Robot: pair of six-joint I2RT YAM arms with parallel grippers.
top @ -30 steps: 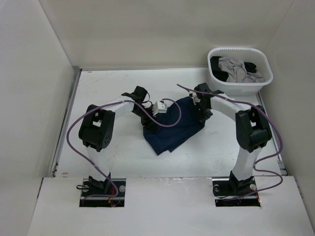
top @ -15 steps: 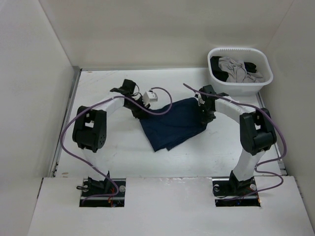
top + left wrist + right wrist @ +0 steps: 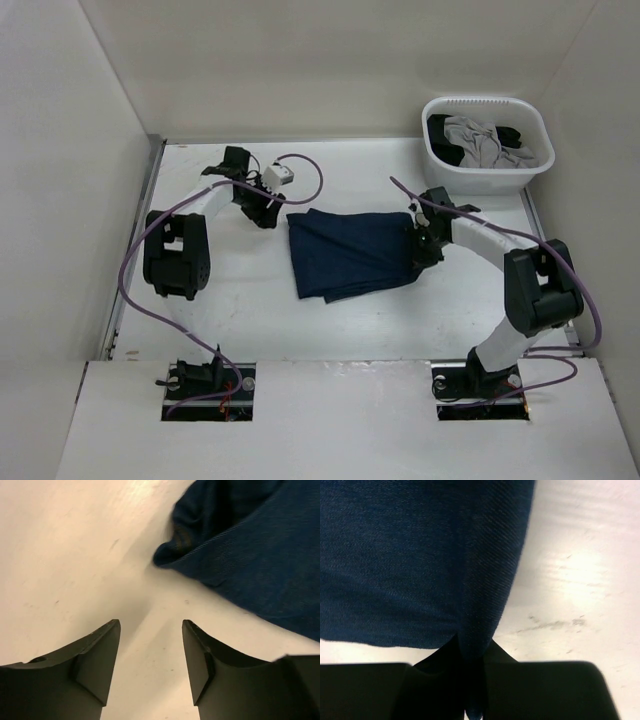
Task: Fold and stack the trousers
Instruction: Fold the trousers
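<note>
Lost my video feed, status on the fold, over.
Left gripper open, empty, beside the trousers. Right gripper shut on their edge. Trousers lie folded, flat. Basket close behind them.

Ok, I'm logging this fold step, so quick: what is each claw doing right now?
Left claw: open, holding nothing.
Right claw: closed on the edge of the navy jeans.

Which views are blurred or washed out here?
Left wrist: the trousers look soft at their folded edge, and the left gripper casts a shadow on the table. Right wrist: denim weave crisp, glare on the table. Top external: evenly lit, sharp.
</note>
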